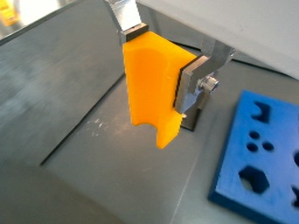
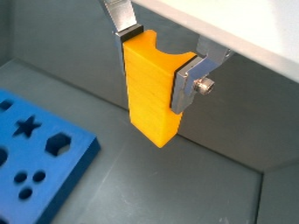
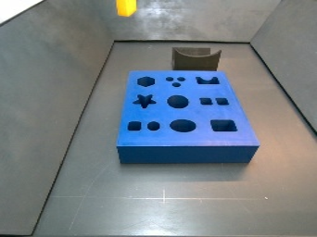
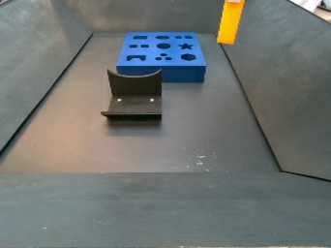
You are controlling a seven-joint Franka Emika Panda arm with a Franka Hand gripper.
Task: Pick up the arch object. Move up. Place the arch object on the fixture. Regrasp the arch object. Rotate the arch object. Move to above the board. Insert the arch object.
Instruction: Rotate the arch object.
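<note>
The fingers (image 1: 198, 86) are closed on the arch object (image 1: 152, 92), which is gripped between the two silver plates in both wrist views (image 2: 155, 87), its long axis pointing down and its notch running the whole length. The gripper (image 2: 158, 61) is raised well above the dark tabletop (image 3: 161, 194). In a side view only the arch object's lower end (image 3: 126, 6) is seen at the frame's upper edge, high over the floor and apart from the board (image 3: 183, 116). The fixture (image 4: 134, 92) is seen standing on the tabletop just beside the board (image 4: 165, 56), with nothing resting on it.
</note>
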